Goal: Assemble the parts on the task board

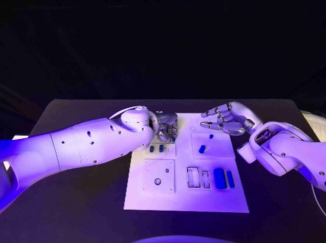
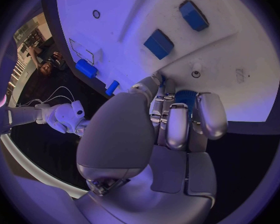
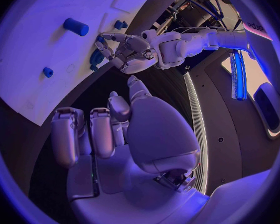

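The white task board (image 1: 185, 197) lies in the middle of the black table. My left hand (image 1: 165, 126) hovers at the board's far left corner, and its fingers curl around a blue part (image 2: 185, 97). The right wrist view shows that left hand (image 3: 130, 52) with the round blue part (image 3: 96, 57) under its fingertips. My right hand (image 1: 225, 121) hangs over the board's far right edge, fingers apart and loosely curved, nothing in them. A blue cylinder (image 1: 202, 149) and a small blue peg (image 1: 211, 135) lie near it. Two small blue blocks (image 1: 156, 149) sit just nearer than the left hand.
A long blue bar (image 1: 219, 178) and a thinner blue strip (image 1: 230, 178) lie at the board's right, beside two framed slots (image 1: 199, 178). A square plate with a hole (image 1: 158, 181) occupies the near left. Black table (image 1: 68, 202) surrounds the board.
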You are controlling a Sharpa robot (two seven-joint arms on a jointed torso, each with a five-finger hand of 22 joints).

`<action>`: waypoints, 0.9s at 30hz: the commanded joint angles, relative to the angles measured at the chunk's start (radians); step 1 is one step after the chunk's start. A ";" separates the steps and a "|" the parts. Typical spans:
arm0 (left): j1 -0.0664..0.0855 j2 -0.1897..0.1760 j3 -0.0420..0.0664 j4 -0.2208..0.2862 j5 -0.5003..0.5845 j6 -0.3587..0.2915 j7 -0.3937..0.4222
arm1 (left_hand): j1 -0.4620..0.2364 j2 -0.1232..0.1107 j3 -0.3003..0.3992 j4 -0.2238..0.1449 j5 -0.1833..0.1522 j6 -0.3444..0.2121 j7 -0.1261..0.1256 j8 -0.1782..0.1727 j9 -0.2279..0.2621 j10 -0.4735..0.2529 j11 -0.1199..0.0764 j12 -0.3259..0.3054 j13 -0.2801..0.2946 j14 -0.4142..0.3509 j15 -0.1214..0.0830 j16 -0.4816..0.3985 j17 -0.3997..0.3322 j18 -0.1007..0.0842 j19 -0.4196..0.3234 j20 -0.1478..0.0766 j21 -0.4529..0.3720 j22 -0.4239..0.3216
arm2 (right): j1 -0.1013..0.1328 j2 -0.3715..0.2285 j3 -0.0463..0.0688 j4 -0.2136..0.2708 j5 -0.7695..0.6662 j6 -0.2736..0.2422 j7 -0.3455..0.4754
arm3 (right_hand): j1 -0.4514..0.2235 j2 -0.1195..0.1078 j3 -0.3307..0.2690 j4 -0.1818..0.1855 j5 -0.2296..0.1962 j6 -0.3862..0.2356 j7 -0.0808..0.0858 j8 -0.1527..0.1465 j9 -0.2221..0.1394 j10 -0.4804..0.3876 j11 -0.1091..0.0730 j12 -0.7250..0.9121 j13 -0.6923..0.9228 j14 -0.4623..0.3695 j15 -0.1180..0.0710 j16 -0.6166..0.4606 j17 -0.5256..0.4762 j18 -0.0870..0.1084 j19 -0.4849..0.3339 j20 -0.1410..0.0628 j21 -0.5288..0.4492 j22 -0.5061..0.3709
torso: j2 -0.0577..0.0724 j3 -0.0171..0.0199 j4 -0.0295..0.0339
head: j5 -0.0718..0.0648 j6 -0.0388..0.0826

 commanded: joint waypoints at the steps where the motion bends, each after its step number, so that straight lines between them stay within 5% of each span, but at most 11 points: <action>1: -0.007 0.002 -0.005 -0.004 0.012 0.005 0.010 | -0.004 0.009 0.013 -0.004 0.000 0.014 0.000 -0.006 -0.001 0.015 -0.002 -0.004 0.003 0.035 -0.008 -0.001 -0.001 -0.019 0.005 -0.005 0.009 0.011 | -0.001 0.002 0.000 0.000 -0.007 0.006 0.002 | 0.002 0.003 0.004 -0.003 0.005 0.004 -0.003 0.001 0.001 -0.004 0.000 -0.002 -0.001 0.051 -0.007 -0.004 0.024 0.011 -0.009 -0.001 -0.003 0.074 | 0.000 0.0002 0.0002 | 0.000 0.000; 8: -0.010 -0.008 -0.002 0.001 0.041 -0.096 0.052 | 0.012 0.029 0.052 -0.034 -0.052 0.037 -0.001 -0.010 -0.002 0.043 -0.006 -0.020 0.005 0.036 -0.011 0.004 -0.002 -0.023 0.010 -0.010 0.030 0.029 | -0.001 0.003 0.000 -0.001 -0.007 0.007 0.002 | 0.003 0.005 0.004 -0.003 0.004 0.004 -0.002 0.001 0.001 -0.004 0.000 -0.003 -0.003 0.051 -0.007 -0.004 0.025 0.011 -0.008 -0.001 -0.003 0.075 | 0.000 -0.0009 -0.0006 | -0.003 0.003; 20: -0.011 -0.103 0.022 0.082 0.201 -0.188 0.061 | 0.004 0.021 0.063 -0.045 -0.056 0.037 0.004 -0.019 -0.006 0.044 -0.003 -0.035 0.004 0.035 -0.009 0.004 -0.007 -0.025 0.011 -0.009 0.034 0.034 | -0.004 0.001 0.000 -0.002 -0.007 0.007 0.002 | 0.003 0.005 0.004 -0.003 0.004 0.004 -0.002 0.001 0.001 -0.004 0.000 -0.003 -0.003 0.051 -0.007 -0.004 0.025 0.011 -0.008 -0.001 -0.003 0.075 | -0.002 -0.0001 0.0032 | -0.007 0.011; 27: -0.011 -0.161 0.026 0.123 0.253 -0.219 0.066 | 0.000 0.019 0.065 -0.047 -0.055 0.038 0.004 -0.020 -0.006 0.046 -0.002 -0.037 0.005 0.036 -0.009 0.005 -0.007 -0.025 0.012 -0.008 0.037 0.036 | -0.007 0.002 0.000 -0.004 -0.006 0.008 0.002 | 0.003 0.005 0.004 -0.003 0.004 0.004 -0.002 0.001 0.001 -0.004 0.000 -0.003 -0.003 0.051 -0.007 -0.004 0.025 0.011 -0.008 -0.001 -0.003 0.075 | -0.004 -0.0016 0.0070 | -0.010 0.011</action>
